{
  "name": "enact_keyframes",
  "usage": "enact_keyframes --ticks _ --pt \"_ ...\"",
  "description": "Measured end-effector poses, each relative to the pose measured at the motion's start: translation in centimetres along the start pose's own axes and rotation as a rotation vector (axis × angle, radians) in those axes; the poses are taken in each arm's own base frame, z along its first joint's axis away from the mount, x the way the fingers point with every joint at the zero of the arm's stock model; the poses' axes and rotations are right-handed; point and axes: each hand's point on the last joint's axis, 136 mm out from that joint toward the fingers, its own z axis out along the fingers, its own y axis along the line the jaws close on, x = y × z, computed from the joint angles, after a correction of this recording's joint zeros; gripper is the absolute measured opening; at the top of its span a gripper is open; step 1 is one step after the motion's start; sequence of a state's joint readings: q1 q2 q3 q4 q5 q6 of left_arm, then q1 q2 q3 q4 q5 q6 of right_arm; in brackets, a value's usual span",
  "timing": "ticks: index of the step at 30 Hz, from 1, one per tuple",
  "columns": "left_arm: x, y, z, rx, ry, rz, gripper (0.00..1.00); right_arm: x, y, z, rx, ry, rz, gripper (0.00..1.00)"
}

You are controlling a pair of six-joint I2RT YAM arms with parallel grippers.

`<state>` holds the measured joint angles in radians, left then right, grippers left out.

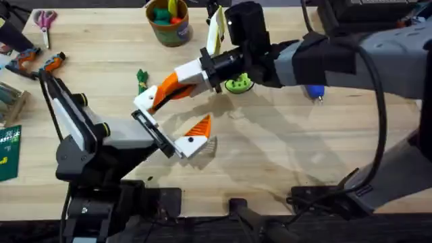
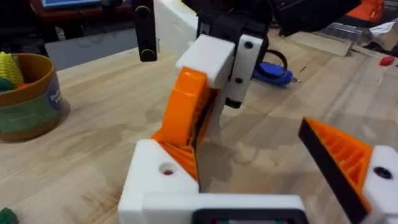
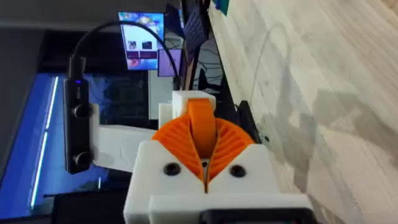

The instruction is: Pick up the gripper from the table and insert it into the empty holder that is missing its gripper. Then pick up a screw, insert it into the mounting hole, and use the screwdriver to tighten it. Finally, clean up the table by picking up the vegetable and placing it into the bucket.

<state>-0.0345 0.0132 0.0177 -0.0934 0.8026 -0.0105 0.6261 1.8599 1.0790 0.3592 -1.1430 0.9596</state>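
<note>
My right gripper point(image 1: 181, 79) is shut on the orange gripper point(image 1: 162, 93) piece and holds it slanted, its lower end meeting the white holder point(image 1: 143, 101). That holder is one jaw of my left gripper point(image 1: 174, 115), which stands open; its other finger carries an orange pad point(image 1: 200, 127). In the left wrist view the orange gripper point(image 2: 183, 112) sits against the holder point(image 2: 155, 180), which has a small hole on top. The right wrist view shows the orange gripper point(image 3: 201, 121) pinched between my ribbed pads point(image 3: 174, 140). The dark-green vegetable point(image 1: 142, 77) lies just behind the holder. The blue screwdriver point(image 1: 314, 91) lies under the right arm. The bucket point(image 1: 169, 23) stands at the back.
A lime-green disc point(image 1: 237, 84) lies under the right wrist. Scissors point(image 1: 45, 20) and orange-handled pliers point(image 1: 34, 61) lie at the far left, with a green card point(image 1: 7, 152) by the left edge. The bucket holds colourful toys.
</note>
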Motion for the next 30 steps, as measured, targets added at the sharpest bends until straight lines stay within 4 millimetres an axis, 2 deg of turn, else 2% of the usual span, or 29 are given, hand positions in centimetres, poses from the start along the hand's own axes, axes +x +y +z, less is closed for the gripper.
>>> enact_keyframes --ticks 17,21,25,30 --pt "-0.01 0.08 0.00 -0.005 0.000 -0.001 0.986 0.09 0.12 -0.01 -0.003 0.004 0.004 0.013" --pt "-0.02 -0.13 0.00 0.007 -0.001 0.013 0.986 0.19 -0.02 -0.04 -0.001 0.008 0.012 0.220" --pt "-0.02 -0.52 0.02 0.028 -0.001 0.033 0.985 0.27 -0.24 0.14 0.005 0.009 0.020 0.370" --pt "-0.03 -0.56 0.02 0.030 -0.002 0.045 0.986 0.28 -0.37 0.09 0.007 0.010 0.020 0.474"
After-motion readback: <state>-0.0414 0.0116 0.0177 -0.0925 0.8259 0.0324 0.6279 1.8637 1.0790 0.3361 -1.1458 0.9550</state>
